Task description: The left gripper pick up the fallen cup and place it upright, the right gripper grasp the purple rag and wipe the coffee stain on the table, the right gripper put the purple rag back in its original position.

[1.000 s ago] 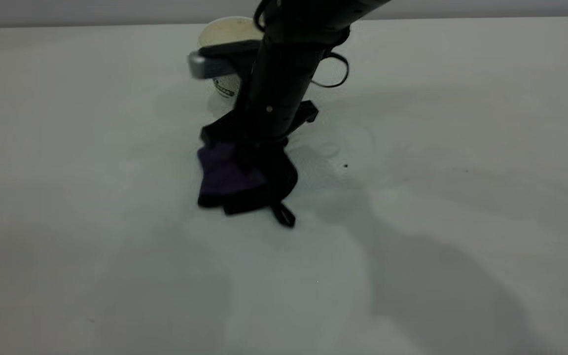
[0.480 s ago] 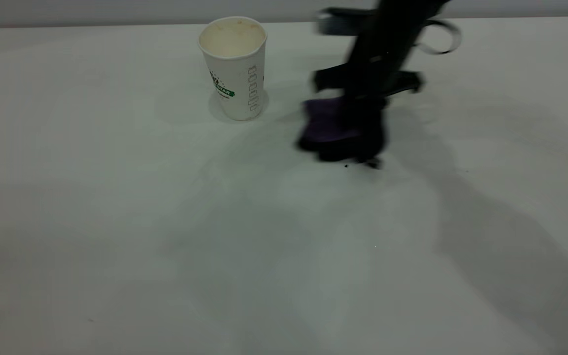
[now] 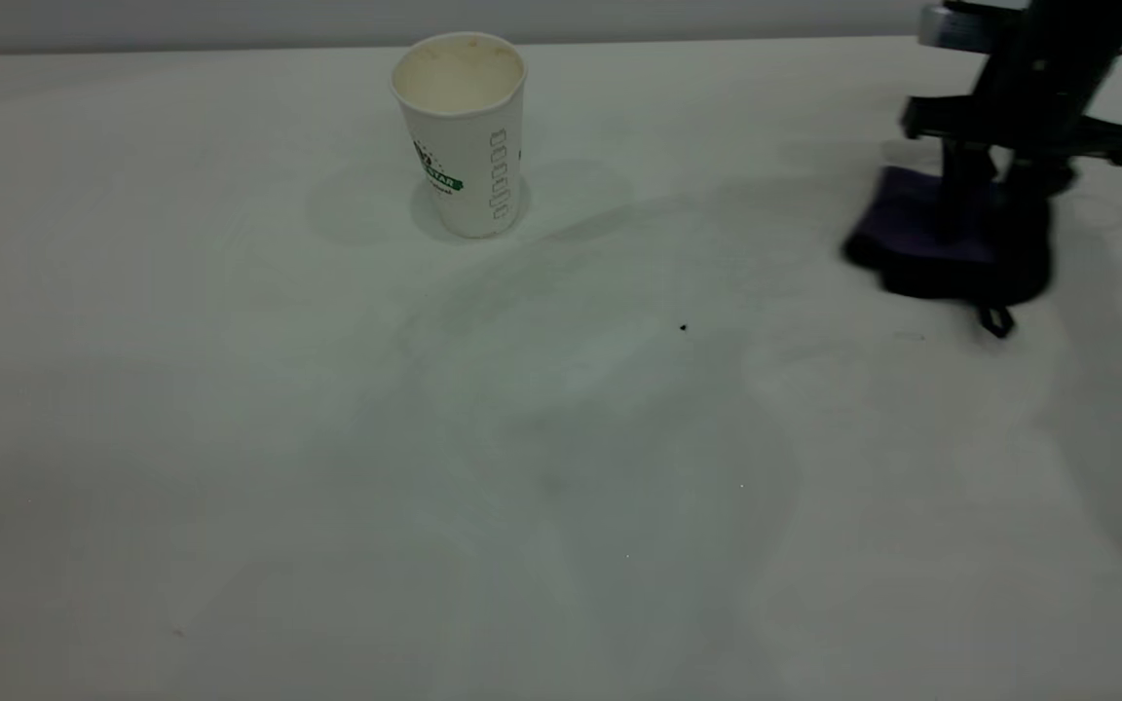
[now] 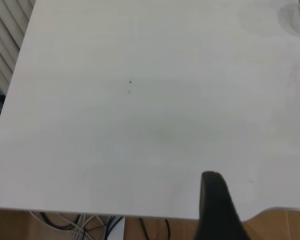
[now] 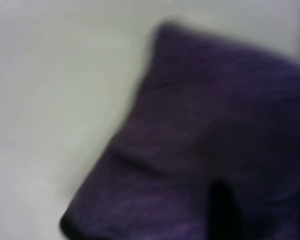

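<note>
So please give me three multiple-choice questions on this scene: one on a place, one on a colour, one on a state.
1. Where is the right gripper, in the exterior view?
A. Far right of the table
B. Beside the cup
C. At the near edge

2. What colour is the rag?
A. Yellow
B. Purple
C. Red

3. How is the cup standing?
A. On its side
B. Upside down
C. Upright, mouth up

Answers: 1 A, the arm stands at the far right, well apart from the cup. 2 B, purple cloth shows under the jaws. 3 C, its open rim faces up.
</note>
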